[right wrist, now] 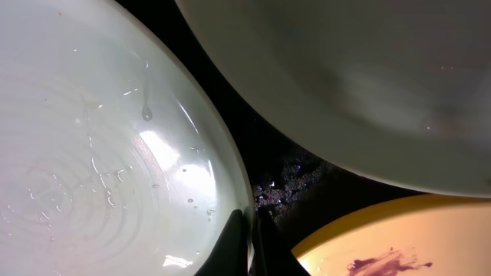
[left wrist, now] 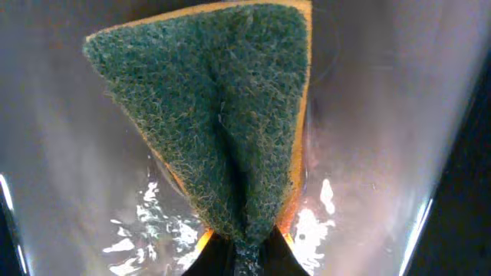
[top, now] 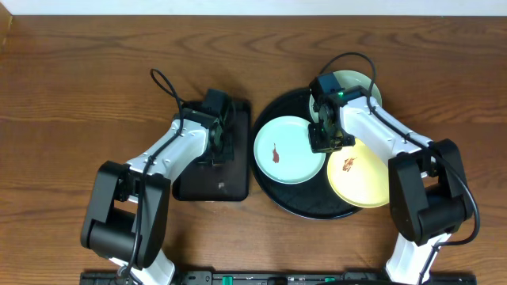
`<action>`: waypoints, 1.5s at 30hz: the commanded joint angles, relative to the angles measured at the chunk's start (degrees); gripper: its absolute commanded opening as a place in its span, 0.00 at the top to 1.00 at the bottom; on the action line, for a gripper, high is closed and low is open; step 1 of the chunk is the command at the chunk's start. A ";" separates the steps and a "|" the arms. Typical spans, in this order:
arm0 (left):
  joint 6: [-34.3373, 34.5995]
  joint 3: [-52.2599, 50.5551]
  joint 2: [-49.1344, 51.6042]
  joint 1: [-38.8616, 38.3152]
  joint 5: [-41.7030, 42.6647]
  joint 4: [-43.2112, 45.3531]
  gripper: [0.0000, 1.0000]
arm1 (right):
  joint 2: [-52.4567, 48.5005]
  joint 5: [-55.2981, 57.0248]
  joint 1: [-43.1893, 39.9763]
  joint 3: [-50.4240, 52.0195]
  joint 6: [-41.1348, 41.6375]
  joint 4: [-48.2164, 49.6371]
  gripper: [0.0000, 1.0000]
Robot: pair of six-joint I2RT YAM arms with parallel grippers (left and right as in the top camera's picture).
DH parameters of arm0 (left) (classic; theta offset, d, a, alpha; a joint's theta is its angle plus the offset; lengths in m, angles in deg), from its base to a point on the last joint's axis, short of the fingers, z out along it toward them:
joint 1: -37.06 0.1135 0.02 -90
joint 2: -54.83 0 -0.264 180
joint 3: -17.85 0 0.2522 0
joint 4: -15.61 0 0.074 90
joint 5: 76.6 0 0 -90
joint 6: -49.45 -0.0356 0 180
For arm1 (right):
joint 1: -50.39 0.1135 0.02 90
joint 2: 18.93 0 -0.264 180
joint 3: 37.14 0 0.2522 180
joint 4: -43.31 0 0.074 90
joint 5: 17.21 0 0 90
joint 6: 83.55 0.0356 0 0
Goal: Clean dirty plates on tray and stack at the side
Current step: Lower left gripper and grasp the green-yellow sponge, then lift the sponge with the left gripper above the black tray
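All three plates lie on the round tray (top: 305,207). The mint plate (top: 289,150), smeared brown, is on the tray's left half. The yellow plate (top: 364,178), also smeared, overhangs its right rim. A pale green plate (top: 360,83) sits at its far edge, partly under the right arm. The right end effector (right wrist: 249,230) is closed narrow over the tray's middle, its tips at the mint plate's rim; whether they pinch it is unclear. Left of the tray, over a rectangular tray (top: 230,186) on the desk (top: 79,79), the left end effector (left wrist: 245,249) pinches a green sponge (left wrist: 222,115).
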 commanded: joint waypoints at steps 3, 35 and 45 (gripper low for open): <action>0.31 0.04 0.26 0.17 -0.92 0.87 0.35 | -0.63 0.59 0.28 0.42 0.28 -0.20 0.98; 0.31 -1.64 0.26 0.37 -5.22 14.40 0.60 | -0.63 0.59 0.28 0.42 0.28 -0.15 0.96; 0.33 -1.03 0.20 0.39 -5.20 12.09 0.48 | -0.63 0.57 0.28 0.42 -0.76 -0.13 0.96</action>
